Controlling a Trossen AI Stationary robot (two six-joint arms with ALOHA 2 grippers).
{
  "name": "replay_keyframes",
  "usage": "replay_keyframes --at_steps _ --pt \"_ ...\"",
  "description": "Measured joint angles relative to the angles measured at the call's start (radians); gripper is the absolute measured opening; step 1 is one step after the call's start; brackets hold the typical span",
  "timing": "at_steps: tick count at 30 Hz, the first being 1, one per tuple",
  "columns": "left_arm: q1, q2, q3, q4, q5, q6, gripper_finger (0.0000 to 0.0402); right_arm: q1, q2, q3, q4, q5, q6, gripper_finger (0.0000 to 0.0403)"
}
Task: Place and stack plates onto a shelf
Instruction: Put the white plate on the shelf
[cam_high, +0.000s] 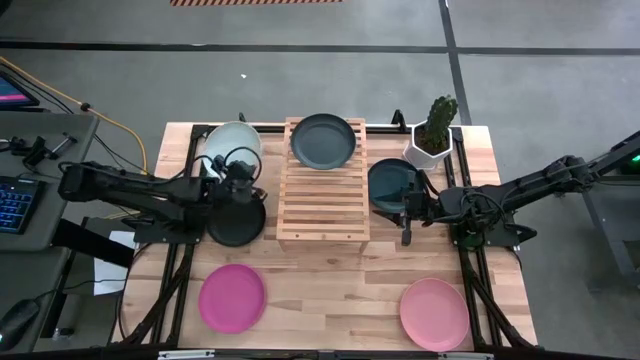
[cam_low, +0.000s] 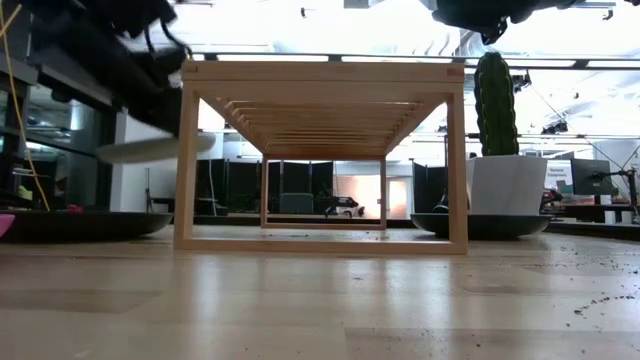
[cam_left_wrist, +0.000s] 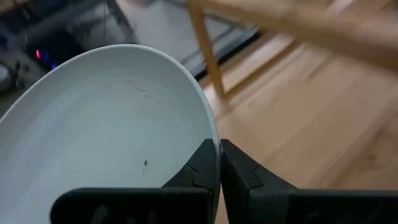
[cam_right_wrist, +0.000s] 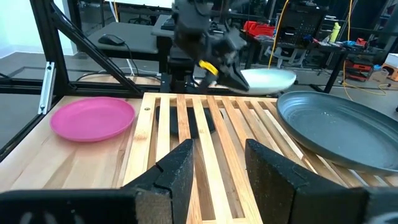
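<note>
My left gripper (cam_high: 236, 172) is shut on the pale mint plate (cam_high: 232, 142), which it holds in the air left of the shelf (cam_high: 322, 195), above the black plate (cam_high: 237, 222) on the table. The low view shows the mint plate (cam_low: 155, 148) off the table. A dark teal-grey plate (cam_high: 323, 140) lies on the far end of the shelf's slats. Another dark plate (cam_high: 392, 185) rests on the table right of the shelf. My right gripper (cam_right_wrist: 217, 165) is open beside that plate, facing the shelf. My left gripper pinches the mint plate by its rim (cam_left_wrist: 210, 134), one finger over the hollow side and one outside. The plate is lifted clear of the table and slightly tilted, reaching from the fingers toward the table's far edge.
A magenta plate (cam_high: 232, 297) lies near the table's near left corner and a salmon pink plate (cam_high: 435, 312) near the near right corner. A white cactus pot (cam_high: 432, 138) stands at the far right. The shelf's near half is bare slats.
</note>
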Motion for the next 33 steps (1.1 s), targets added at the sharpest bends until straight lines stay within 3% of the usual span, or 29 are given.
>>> replay_keyframes --at_steps 8,12,15,21,25,33 --pt "-0.221 -0.033 0.062 0.005 -0.255 0.108 0.0001 0.0 0.001 0.0 -0.021 0.0 0.019 0.0136" --pt "-0.324 -0.027 0.084 0.101 -0.302 0.216 0.0001 0.0 0.001 0.0 -0.022 0.0 0.027 0.0136" --pt "-0.402 -0.026 0.085 0.266 -0.222 0.382 0.0001 0.0 0.001 0.0 -0.022 0.0 0.034 0.0136" --pt "-0.538 -0.008 0.086 0.578 0.099 0.616 0.0001 0.0 0.001 0.0 -0.022 0.0 0.034 0.0136" --pt "-0.61 0.021 0.087 0.692 0.176 0.69 0.0001 0.0 0.001 0.0 -0.022 0.0 0.034 0.0136" --pt "-0.644 0.175 0.23 0.597 0.347 0.664 0.0001 0.0 0.001 0.0 -0.014 0.0 0.034 0.0136"
